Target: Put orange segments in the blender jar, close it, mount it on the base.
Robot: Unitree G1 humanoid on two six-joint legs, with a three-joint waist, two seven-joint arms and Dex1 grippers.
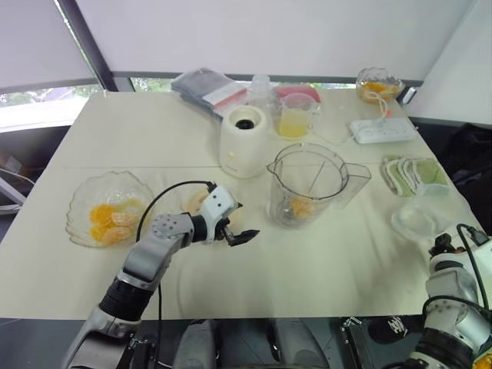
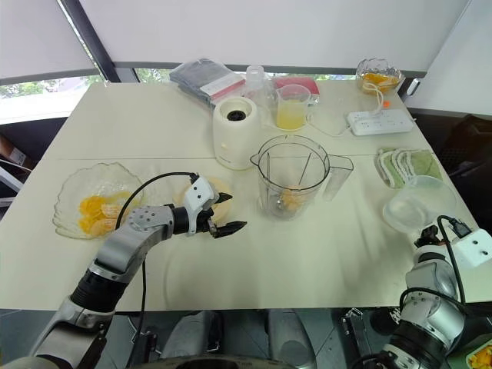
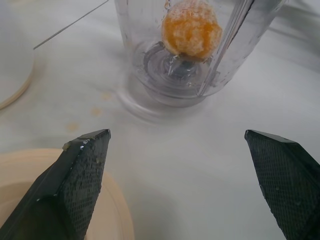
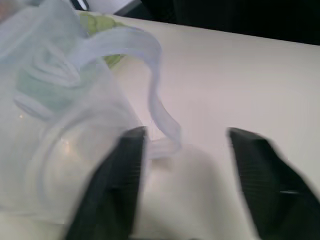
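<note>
As left end effector (image 3: 175,135) hangs open, blender jar (image 1: 307,184) near, table (image 1: 323,261) between

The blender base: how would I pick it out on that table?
Look past the middle of the big cream table. Just left of the clear blender jar, a little farther back, stands the blender base. It is the one opaque cream cylinder, with a dark round socket on top; the jar and cup beside it are see-through.

The left gripper (image 3: 177,134) hides much of the beige disc (image 3: 25,170) lying beneath it.
</note>
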